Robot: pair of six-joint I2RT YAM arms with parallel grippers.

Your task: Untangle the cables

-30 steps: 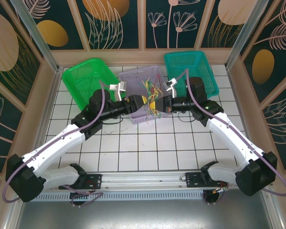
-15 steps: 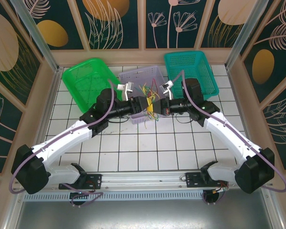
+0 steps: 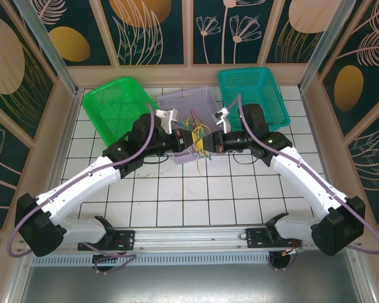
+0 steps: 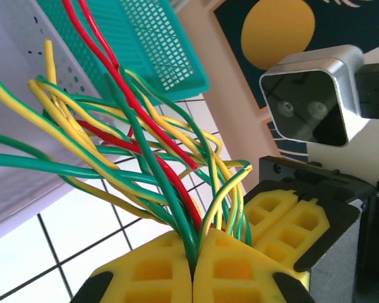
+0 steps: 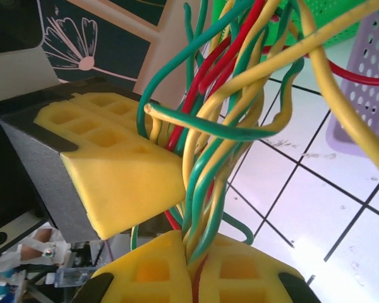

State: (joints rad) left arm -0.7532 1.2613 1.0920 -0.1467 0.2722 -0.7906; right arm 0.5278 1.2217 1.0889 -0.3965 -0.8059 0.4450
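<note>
Bright, even light; wrist pics sl. soft.

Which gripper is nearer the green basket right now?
Left. The left gripper grips the cables right of the green basket; the right gripper grips them from the far side, farther right.

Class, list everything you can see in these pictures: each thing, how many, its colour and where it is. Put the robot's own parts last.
cables: several; yellow, green and red; one bunch held between both end effectors, over the lilac basket
green basket: one; green; far left of the table
lilac basket: one; lilac; far centre
teal basket: one; teal; far right
table: one; white tiles; under everything
left arm, right arm: two; white and black; reaching to the centre
left end effector: one; yellow pads; shut on the cables
right end effector: one; yellow pads; shut on the cables
</note>
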